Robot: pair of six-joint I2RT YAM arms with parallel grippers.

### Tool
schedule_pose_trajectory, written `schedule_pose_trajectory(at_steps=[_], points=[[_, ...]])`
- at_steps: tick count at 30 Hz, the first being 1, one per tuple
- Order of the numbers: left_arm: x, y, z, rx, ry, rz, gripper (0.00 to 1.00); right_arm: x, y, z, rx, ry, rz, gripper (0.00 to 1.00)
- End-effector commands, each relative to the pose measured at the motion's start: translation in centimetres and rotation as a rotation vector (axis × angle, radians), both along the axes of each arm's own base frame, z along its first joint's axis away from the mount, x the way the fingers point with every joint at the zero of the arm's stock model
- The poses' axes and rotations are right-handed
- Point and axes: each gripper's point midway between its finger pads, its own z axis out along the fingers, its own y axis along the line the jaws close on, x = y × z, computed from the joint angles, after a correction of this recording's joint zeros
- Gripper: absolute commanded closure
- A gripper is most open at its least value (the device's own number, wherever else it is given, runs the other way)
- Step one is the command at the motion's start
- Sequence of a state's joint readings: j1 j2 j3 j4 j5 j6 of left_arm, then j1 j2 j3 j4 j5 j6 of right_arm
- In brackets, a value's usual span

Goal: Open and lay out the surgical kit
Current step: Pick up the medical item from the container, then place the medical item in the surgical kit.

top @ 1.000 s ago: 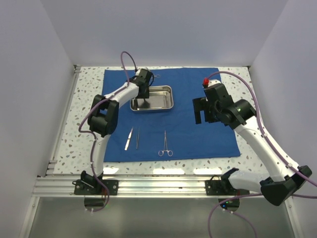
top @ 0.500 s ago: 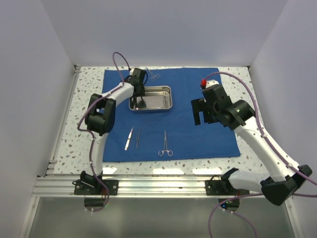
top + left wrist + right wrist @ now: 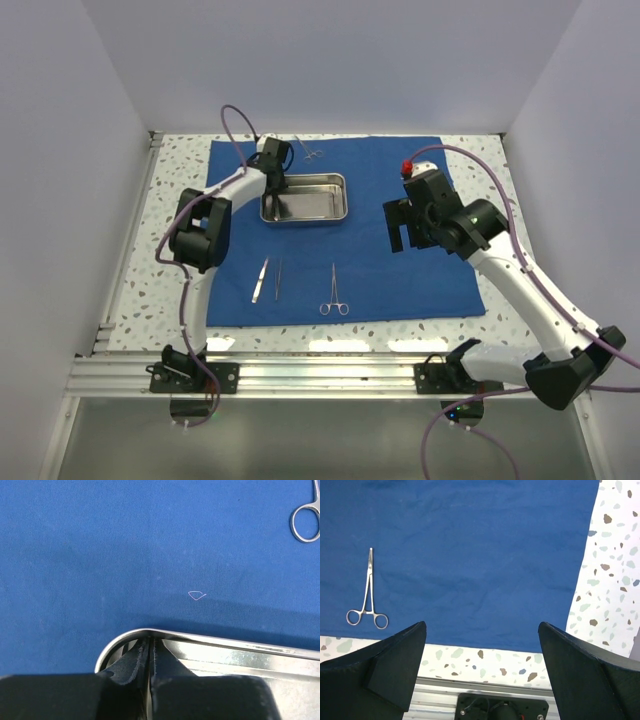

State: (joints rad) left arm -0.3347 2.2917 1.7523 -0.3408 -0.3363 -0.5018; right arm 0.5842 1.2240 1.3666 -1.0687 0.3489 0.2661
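my left gripper (image 3: pixel 151 646) sits jaws pressed together inside the steel tray's (image 3: pixel 240 645) left corner on the blue wrap (image 3: pixel 400 270), probably to drag it, my right gripper (image 3: pixel 481 626) spread wide, idle

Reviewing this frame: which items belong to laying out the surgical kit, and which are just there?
Kit: blue cloth, steel tray, tweezers, clamps.
Just there: speckled table, aluminium rail, purple cables.
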Motion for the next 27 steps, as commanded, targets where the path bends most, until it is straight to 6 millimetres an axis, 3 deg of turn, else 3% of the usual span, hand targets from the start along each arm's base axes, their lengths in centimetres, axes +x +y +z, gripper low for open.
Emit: schedule_pose_trajectory(at_steps=[1,4,5,7,9,12,14,15,17,18,20,21,22,23,24,25,27], points=[[-2.7,1.1,-4.1,0.039,0.141,-0.004,1.0,0.7,0.1,1.7,-0.004,-0.055,0.009,0.01],[-0.8,1.0,-1.6,0.05,0.088,-0.013,1.0,0.9,0.0,2.0,-0.007,-0.064,0.006,0.01],[0.5,0.7,0.4,0.052,0.049,-0.018,1.0,0.9,-0.1,2.2,-0.008,-0.068,0.004,0.01],[1.7,0.4,2.6,0.049,0.012,-0.031,1.0,1.0,-0.3,2.4,-0.017,-0.077,-0.001,0.01],[3.6,-0.5,6.4,0.033,-0.071,-0.067,1.0,1.1,-0.6,2.8,-0.023,-0.091,-0.011,0.01],[4.9,-1.0,11.4,0.025,-0.163,-0.102,1.0,1.3,-0.7,3.3,-0.026,-0.107,-0.013,0.01],[4.9,-1.0,13.6,0.03,-0.193,-0.119,1.0,1.7,-0.6,4.0,-0.019,-0.131,-0.017,0.01],[4.6,-0.9,15.4,0.025,-0.22,-0.127,1.0,1.9,-0.4,4.2,-0.017,-0.137,-0.018,0.01],[3.6,-0.9,16.2,0.024,-0.219,-0.156,1.0,2.7,0.2,5.1,0.008,-0.163,-0.017,0.01],[2.9,-1.0,18.2,0.008,-0.248,-0.167,1.0,3.2,0.7,5.0,0.011,-0.16,-0.015,0.01],[1.3,-1.5,18.0,-0.017,-0.223,-0.213,1.0,4.3,1.7,6.4,0.056,-0.194,-0.009,0.01],[0.3,-1.4,19.9,-0.03,-0.245,-0.224,1.0,4.8,2.3,6.7,0.075,-0.2,-0.007,0.01],[-0.6,-1.4,20.0,-0.038,-0.235,-0.235,1.0,5.5,3.0,6.5,0.078,-0.194,-0.005,0.01],[-2.0,-1.3,18.5,-0.033,-0.188,-0.255,1.0,6.3,3.9,7.5,0.114,-0.216,0.003,0.01],[-3.4,-1.1,20.0,-0.035,-0.206,-0.262,1.0,6.8,4.5,7.8,0.134,-0.221,0.006,0.01],[-4.5,-0.8,19.8,-0.026,-0.191,-0.265,1.0,8.0,5.5,8.1,0.148,-0.226,0.008,0.01],[-7.9,0.1,18.3,-0.007,-0.142,-0.271,1.0,9.4,6.9,8.7,0.181,-0.234,0.02,0.01]])
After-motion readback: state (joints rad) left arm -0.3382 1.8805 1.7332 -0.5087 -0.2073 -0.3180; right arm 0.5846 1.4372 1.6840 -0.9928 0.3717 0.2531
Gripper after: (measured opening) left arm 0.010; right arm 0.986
